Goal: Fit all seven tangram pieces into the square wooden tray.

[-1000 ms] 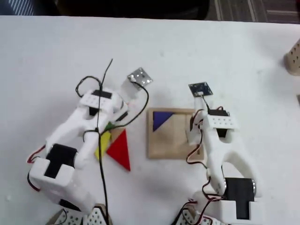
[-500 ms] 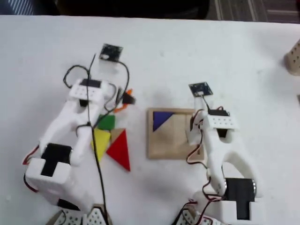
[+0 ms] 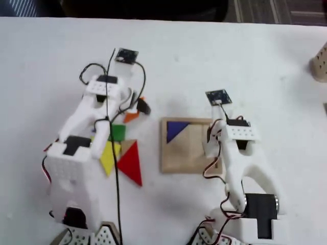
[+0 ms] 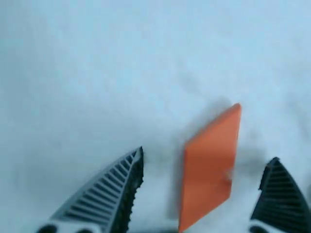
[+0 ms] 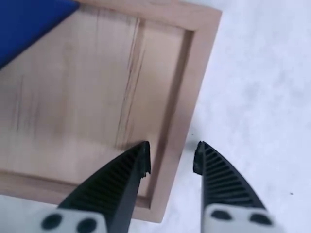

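An orange parallelogram piece (image 4: 209,167) lies flat on the white table between the fingers of my open left gripper (image 4: 207,156). From above, that gripper (image 3: 137,109) sits over the orange piece (image 3: 131,117), left of the wooden tray (image 3: 190,166). A blue triangle (image 3: 175,129) lies in the tray's far left corner. Green (image 3: 118,132), yellow (image 3: 109,157) and red (image 3: 131,162) pieces lie together left of the tray, beside the left arm. My right gripper (image 5: 171,146) straddles the tray's right rim (image 5: 182,121), one finger inside and one outside, open around it.
White table stretches open beyond the tray and both arms. A pegged wooden block (image 3: 320,64) stands at the far right edge. Black cables loop over the left arm (image 3: 110,117). Both arm bases stand at the near edge.
The left arm has swung to the left and lowered, bringing its gripper round the orange piece and uncovering the green and yellow pieces. The right arm has kept still at the tray's rim.
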